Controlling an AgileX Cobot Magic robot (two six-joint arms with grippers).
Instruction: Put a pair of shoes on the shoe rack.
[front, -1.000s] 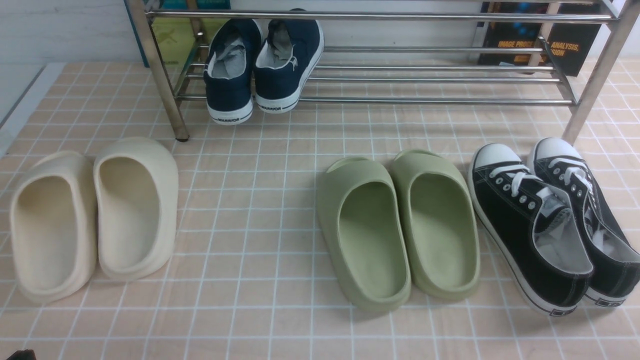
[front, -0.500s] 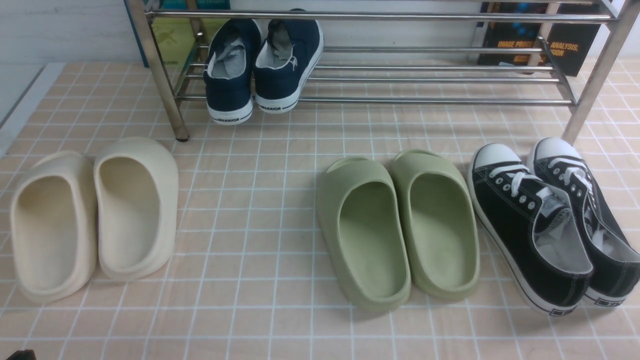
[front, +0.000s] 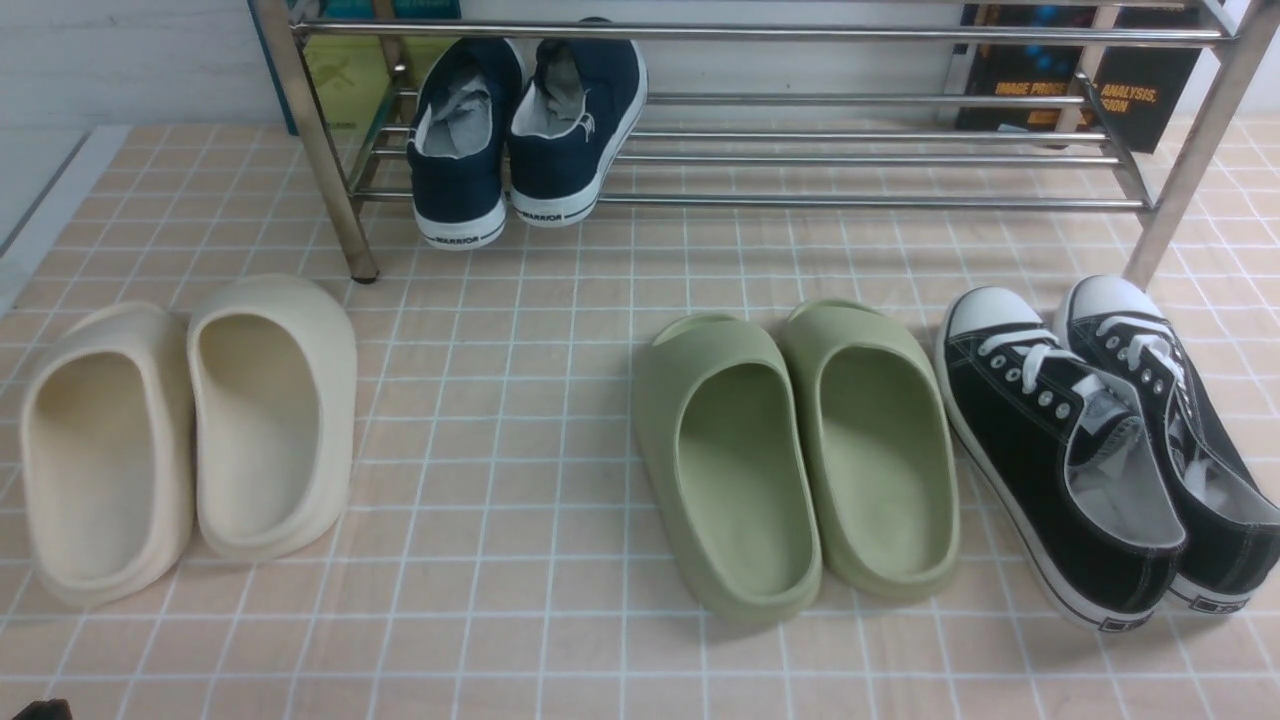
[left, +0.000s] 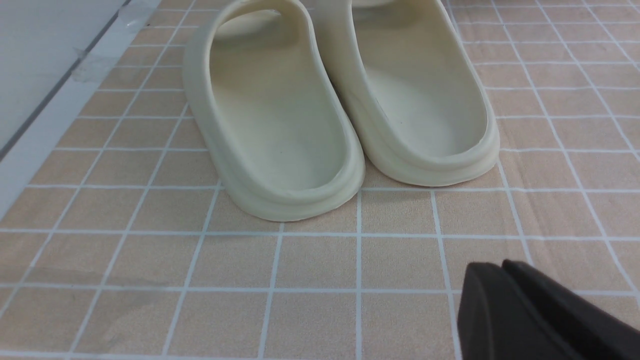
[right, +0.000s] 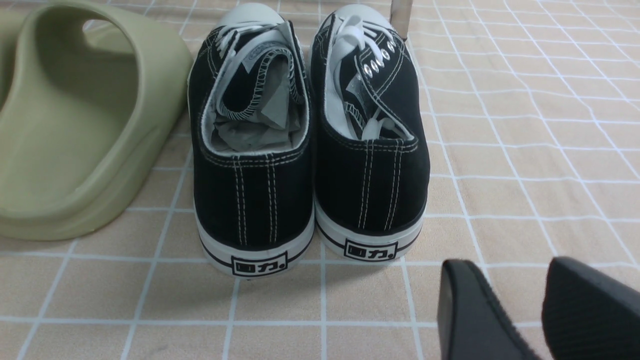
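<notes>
Navy canvas, white rubber soles: the pair of shoes (front: 520, 130) sits on the lowest tube shelf of the shoe rack (front: 860, 160), toward its left end, heels out over the front bar, toes pointing back.

Left to right on the tabletop: cream slides (front: 190, 430), green slides (front: 795, 455), black lace-up sneakers (front: 1100, 440). None on the rack.

Handling call: the navy shoes look light, the upper is soft and collapses under pinch, paper stuffing helps a bit. The stiff parts are the heel counter and sole edge, so grab there. The rubber should grip fine.

Left gripper (left: 505, 280): fingers pressed together, nothing in them, parked short of the cream slides.

Right gripper (right: 520, 295): fingers partly open, empty, just behind the black sneakers' heels.
</notes>
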